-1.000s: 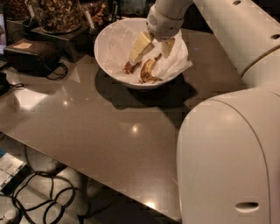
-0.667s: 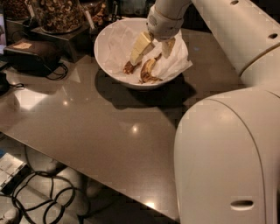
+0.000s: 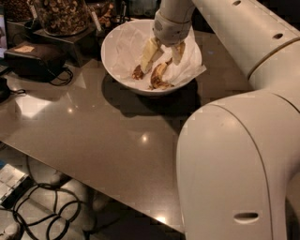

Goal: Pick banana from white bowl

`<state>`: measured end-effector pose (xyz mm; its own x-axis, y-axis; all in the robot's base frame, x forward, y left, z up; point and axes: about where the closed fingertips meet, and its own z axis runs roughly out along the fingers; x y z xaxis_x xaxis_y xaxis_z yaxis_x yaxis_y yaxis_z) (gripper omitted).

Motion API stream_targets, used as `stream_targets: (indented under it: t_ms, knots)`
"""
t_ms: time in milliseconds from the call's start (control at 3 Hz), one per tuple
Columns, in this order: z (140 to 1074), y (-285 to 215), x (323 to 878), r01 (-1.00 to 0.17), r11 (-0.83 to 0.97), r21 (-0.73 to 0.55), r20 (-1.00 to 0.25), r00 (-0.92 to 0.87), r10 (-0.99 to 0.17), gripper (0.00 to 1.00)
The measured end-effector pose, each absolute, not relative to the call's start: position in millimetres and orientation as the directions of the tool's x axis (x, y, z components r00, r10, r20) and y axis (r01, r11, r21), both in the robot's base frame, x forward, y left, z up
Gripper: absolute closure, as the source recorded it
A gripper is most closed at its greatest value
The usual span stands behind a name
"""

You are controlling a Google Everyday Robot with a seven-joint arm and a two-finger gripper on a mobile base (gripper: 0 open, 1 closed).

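Note:
The white bowl (image 3: 118, 70) stands at the back of the table, lined with crinkled white paper that sticks over its right rim. The banana (image 3: 159, 77), yellow and blotched brown, lies inside near the bowl's front right. A shorter stubby brown piece (image 3: 138, 72) lies to its left. My gripper (image 3: 164, 57) reaches down into the bowl from above, fingers spread open, one finger (image 3: 150, 54) left of the banana's upper end and the other to its right. It holds nothing.
A glass jar of nuts (image 3: 61, 14) on a dark stand and a black pouch with cable (image 3: 33, 58) sit at the back left. My arm's large white body (image 3: 234, 164) fills the right. Cables (image 3: 42, 206) lie on the floor below the table's front edge.
The gripper stays in the bowl over the banana, about where it was. The banana and the stubby piece have not visibly moved.

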<state>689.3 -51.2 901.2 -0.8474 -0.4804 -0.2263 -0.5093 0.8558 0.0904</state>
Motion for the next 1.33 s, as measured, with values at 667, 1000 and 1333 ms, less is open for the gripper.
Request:
stream_targets:
  t_ms: [667,1000,1333]
  knots:
    - [892,-51,691,-0.481,0.875,0.051,-0.184,-0.866,-0.465,0.44]
    - [887,-53,693,-0.463,0.885,0.042,-0.169,-0.877,-0.450,0.47]
    - [883,-54,694,-0.455,0.890,0.036,-0.157,-0.882,-0.445,0.52]
